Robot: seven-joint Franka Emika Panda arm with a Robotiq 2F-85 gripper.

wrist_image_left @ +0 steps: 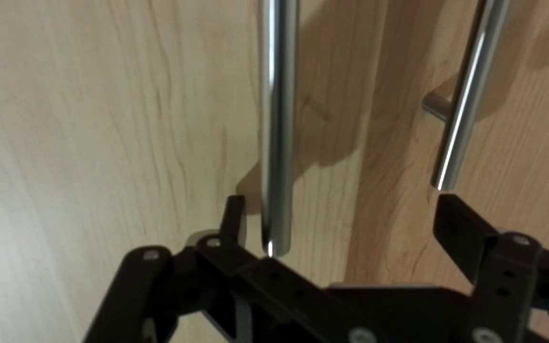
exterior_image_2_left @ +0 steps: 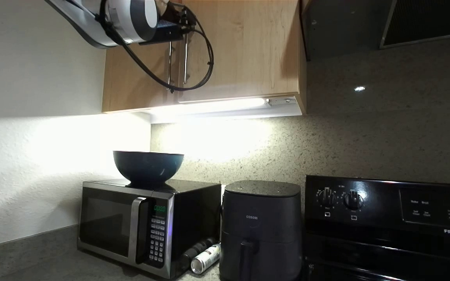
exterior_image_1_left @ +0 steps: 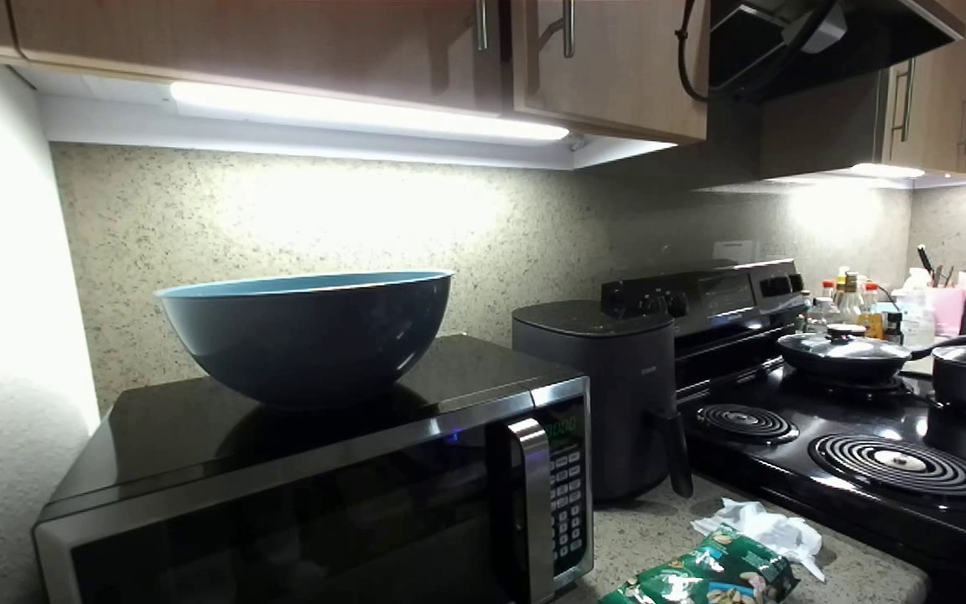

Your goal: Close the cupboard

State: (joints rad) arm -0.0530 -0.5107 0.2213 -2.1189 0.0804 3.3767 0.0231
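Note:
The cupboard (exterior_image_1_left: pixel 265 42) is the brown wooden wall cabinet; it also shows in an exterior view (exterior_image_2_left: pixel 248 47). Its doors look nearly shut. In an exterior view a dark slit lies between them, and the right-hand door (exterior_image_1_left: pixel 617 75) stands slightly forward. The inside is hidden. In the wrist view, my open gripper (wrist_image_left: pixel 343 224) faces the door seam. The end of a silver bar handle (wrist_image_left: pixel 277 143) lies between its fingers, close to the left finger. The right finger is just below the end of the other handle (wrist_image_left: pixel 465 105). The fingertips are not clear in either exterior view.
The robot wrist (exterior_image_2_left: pixel 139 19) hangs high before the cupboard, with a black cable loop (exterior_image_2_left: pixel 209 64) below it. The range hood (exterior_image_1_left: pixel 860 50) is beside the cupboard. Below stand the microwave (exterior_image_2_left: pixel 108 218), with a blue bowl (exterior_image_2_left: pixel 149 168) on it, and an air fryer (exterior_image_2_left: pixel 262 222).

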